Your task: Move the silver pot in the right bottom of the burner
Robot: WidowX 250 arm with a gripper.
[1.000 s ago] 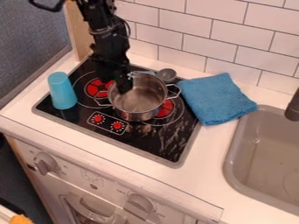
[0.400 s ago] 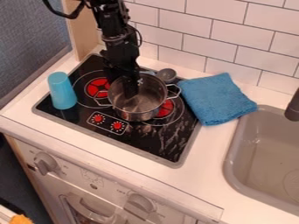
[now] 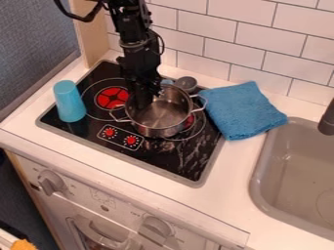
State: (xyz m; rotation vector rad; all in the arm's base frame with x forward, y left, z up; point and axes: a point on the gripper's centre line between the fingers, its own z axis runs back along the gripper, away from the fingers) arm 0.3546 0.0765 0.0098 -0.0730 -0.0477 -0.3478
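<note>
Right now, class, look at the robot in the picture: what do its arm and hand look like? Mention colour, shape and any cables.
The arm is black, built of chunky jointed segments. A black cable loops from its upper part, and a thinner dark cable curves beside it. The hand is black too.

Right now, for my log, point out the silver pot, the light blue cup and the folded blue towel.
Silver pot (image 3: 156, 131): camera view, on the front of its outer wall.
Light blue cup (image 3: 69, 101): camera view, on the middle of its side.
Folded blue towel (image 3: 241, 111): camera view, on its upper face.
</note>
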